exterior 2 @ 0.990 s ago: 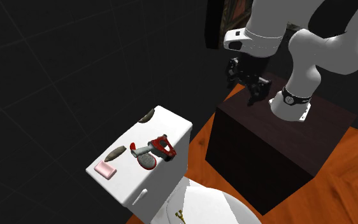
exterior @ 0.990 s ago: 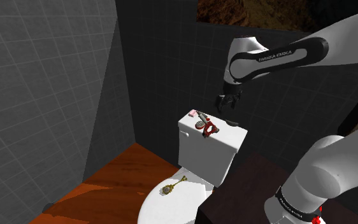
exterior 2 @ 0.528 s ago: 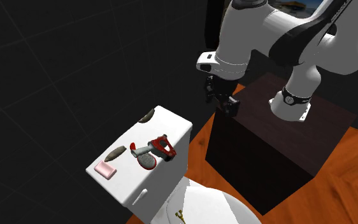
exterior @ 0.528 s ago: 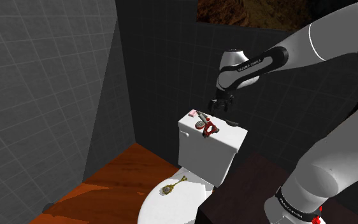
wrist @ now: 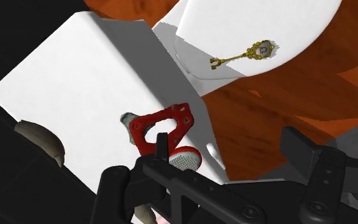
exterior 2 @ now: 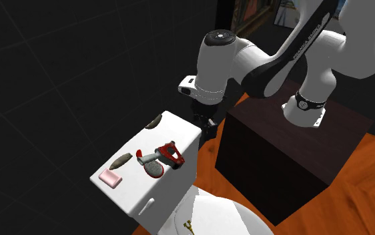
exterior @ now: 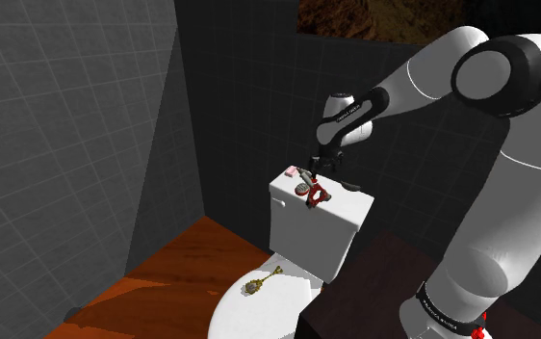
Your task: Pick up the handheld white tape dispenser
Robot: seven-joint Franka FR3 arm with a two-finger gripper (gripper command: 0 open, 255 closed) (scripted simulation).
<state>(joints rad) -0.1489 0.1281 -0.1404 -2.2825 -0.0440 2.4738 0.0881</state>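
The all-black two-finger gripper (exterior: 320, 169) has swung away from the dark box stand (exterior 2: 293, 157). It now hangs at the end of the white toilet tank (exterior 2: 171, 131) nearest that stand, where a second ago it was well apart from the tank. Its fingers stand spread with nothing between them. The red-framed, grey-handled tape dispenser (exterior 2: 161, 157) has not shifted: it lies flat near the middle of the tank lid, toward its front edge. In the wrist view the dispenser (wrist: 162, 129) sits just ahead of the gripper (wrist: 204, 163), so the approach looks nearly done, leaving a short move over the lid and a descent. A pink bar (exterior 2: 109, 178) at the tank's far end is likewise unmoved.
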